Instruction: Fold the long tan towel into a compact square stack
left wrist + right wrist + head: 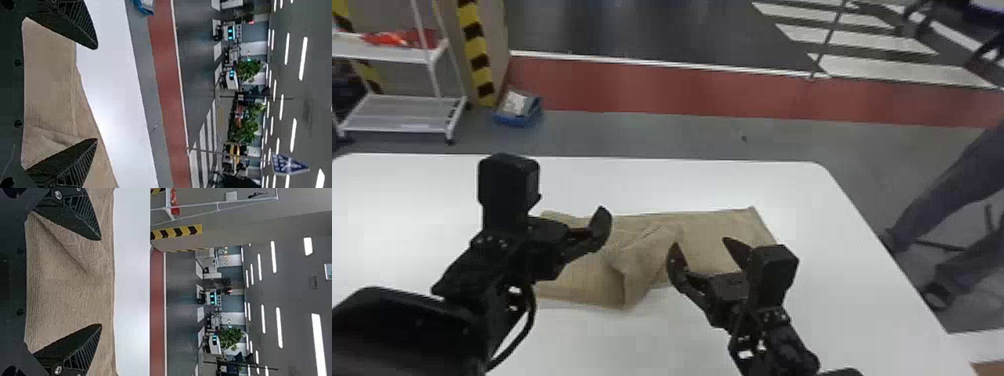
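The tan towel (642, 250) lies across the middle of the table, its left part folded over with a raised, creased ridge and its right part flat. Over the towel's left part my left gripper (599, 227) is open, and my right gripper (704, 250) is open above the right part, near the ridge. In the left wrist view the towel (51, 86) stretches behind the parted fingers of my left gripper (96, 94). The right wrist view has the towel (70, 290), with a diagonal crease, behind my right gripper (101, 282). Neither gripper holds cloth.
The white table (682, 182) extends around the towel on all sides. Beyond its far edge, a white shelf cart (402, 112) and a blue box (518, 107) stand on the floor. A person's legs (962, 190) are off the table's right side.
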